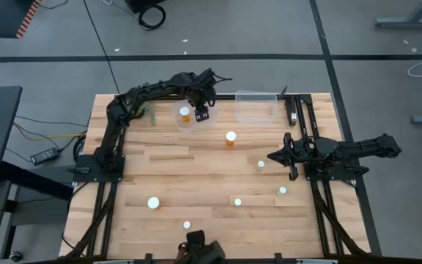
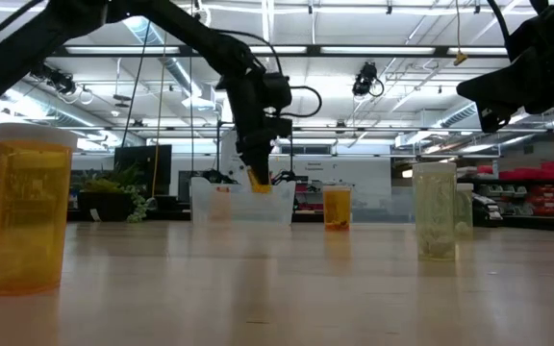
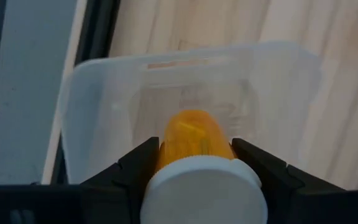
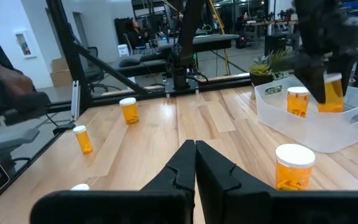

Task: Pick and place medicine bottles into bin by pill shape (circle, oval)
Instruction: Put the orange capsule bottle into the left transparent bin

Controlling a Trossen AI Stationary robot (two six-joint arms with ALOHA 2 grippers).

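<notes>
My left gripper (image 1: 201,113) is at the table's far side, shut on an orange medicine bottle with a white cap (image 3: 194,140). It holds the bottle over a clear tub (image 1: 184,124). Another bottle (image 1: 184,112) stands inside that tub. A second clear tub (image 1: 256,107) sits to its right. Several more bottles stand on the table, among them one in the middle (image 1: 230,137) and one near my right gripper (image 1: 261,165). My right gripper (image 1: 272,155) is shut and empty above the table's right side. My left gripper pinches the bottle's orange body (image 3: 166,149) just under the white cap (image 3: 204,186), between its two fingers. The fingers come from above, pointing down along the bottle. The bottle is upright with its cap up, and its lower end (image 2: 259,185) is about level with the tub's rim.
Loose bottles stand toward the near edge (image 1: 153,202), (image 1: 187,225), (image 1: 237,202) and at the right (image 1: 282,191). The black frame rails (image 1: 105,176) run along both sides of the table. Bare wood lies at the table's left middle.
</notes>
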